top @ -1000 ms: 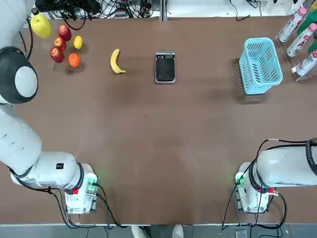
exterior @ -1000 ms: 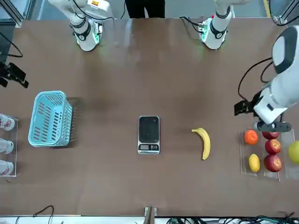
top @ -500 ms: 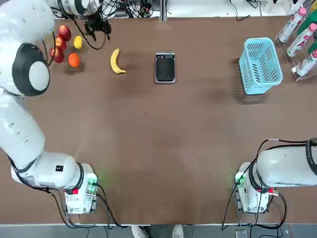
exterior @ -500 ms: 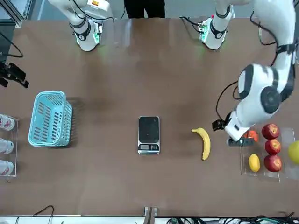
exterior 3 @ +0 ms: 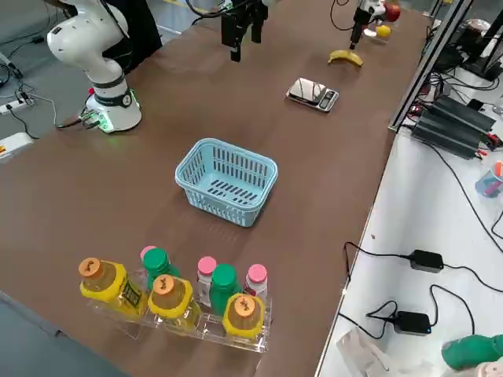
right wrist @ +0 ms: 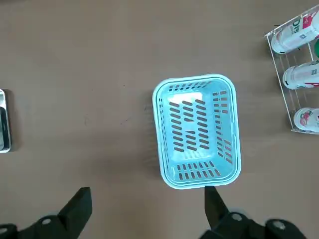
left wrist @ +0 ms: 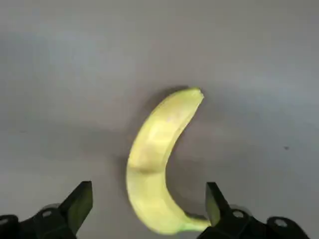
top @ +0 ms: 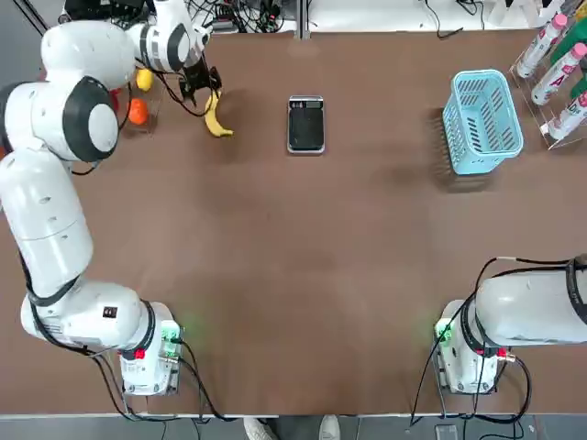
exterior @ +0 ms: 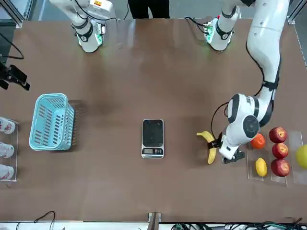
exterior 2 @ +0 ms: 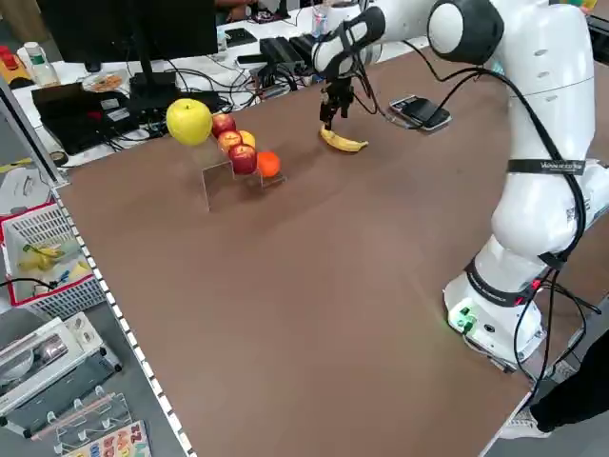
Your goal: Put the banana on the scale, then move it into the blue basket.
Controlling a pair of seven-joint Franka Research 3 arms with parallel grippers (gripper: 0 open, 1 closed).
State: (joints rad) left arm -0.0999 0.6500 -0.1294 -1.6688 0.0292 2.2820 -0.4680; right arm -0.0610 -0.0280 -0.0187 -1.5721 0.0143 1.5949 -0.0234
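Step 1 of the task is in hand: picking up the banana [left wrist: 149,169], which lies on the surface between the fruit tray and the scale [top: 305,125]. The left gripper [left wrist: 149,206] is over it, its 2 fingers spread and nothing pinched. In the left wrist view the banana's curve sits mostly beyond the fingertips, 1 end close to 1 finger. The next move probably calls for centring the 2 fingers across the banana's middle, lowering around it and closing. Closing too near 1 end could let it swing or slip. The scale is bare, so weighing comes after the lift, then the blue basket [right wrist: 197,132]. The right gripper [right wrist: 148,206] waits near the basket's side of the surface, its 2 fingers spread too, holding nothing.
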